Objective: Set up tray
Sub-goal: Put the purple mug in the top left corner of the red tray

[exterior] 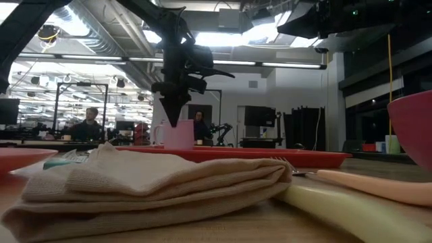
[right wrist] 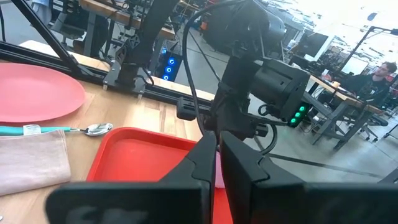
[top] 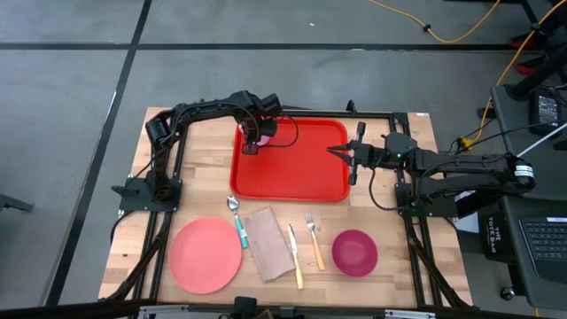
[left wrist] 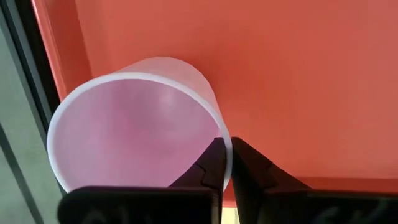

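Left gripper (top: 254, 140) holds a pink cup (left wrist: 137, 121) in the tray's (top: 306, 173) upper left corner.

In the high view you see the red tray at the frame's centre on the bench (top: 204, 159), the cup standing inside it. Your left jaws are pinched on the cup's rim, one finger (left wrist: 214, 165) inside and one outside. Your right gripper (top: 339, 151) hovers over the tray's right edge, jaws closed on nothing. Plate (top: 205, 255), spoon (top: 236, 218), napkin (top: 267, 242), knife (top: 295, 255), fork (top: 314, 239) and bowl (top: 354, 252) lie below the tray.
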`<action>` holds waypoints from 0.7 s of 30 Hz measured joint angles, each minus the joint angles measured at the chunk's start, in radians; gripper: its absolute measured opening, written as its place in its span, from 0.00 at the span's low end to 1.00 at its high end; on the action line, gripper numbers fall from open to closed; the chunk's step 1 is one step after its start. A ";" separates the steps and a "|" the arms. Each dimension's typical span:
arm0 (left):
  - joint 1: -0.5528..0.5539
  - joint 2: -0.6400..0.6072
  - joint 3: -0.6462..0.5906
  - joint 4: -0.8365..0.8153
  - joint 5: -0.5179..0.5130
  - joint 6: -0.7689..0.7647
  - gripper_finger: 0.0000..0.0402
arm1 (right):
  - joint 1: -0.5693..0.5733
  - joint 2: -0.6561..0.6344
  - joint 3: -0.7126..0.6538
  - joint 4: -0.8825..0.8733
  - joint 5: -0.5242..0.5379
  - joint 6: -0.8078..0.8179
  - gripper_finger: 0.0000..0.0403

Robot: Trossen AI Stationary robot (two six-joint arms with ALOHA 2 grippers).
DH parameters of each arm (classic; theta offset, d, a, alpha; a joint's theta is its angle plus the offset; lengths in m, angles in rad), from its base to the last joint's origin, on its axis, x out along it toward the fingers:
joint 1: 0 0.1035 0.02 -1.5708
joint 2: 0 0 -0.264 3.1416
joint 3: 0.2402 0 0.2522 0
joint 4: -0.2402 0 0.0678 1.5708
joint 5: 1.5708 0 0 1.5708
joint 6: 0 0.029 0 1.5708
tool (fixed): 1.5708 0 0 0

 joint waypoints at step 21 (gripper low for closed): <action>-0.002 0.002 0.011 0.007 0.009 -0.015 0.12 | 0.000 0.000 0.000 -0.003 0.000 0.000 0.07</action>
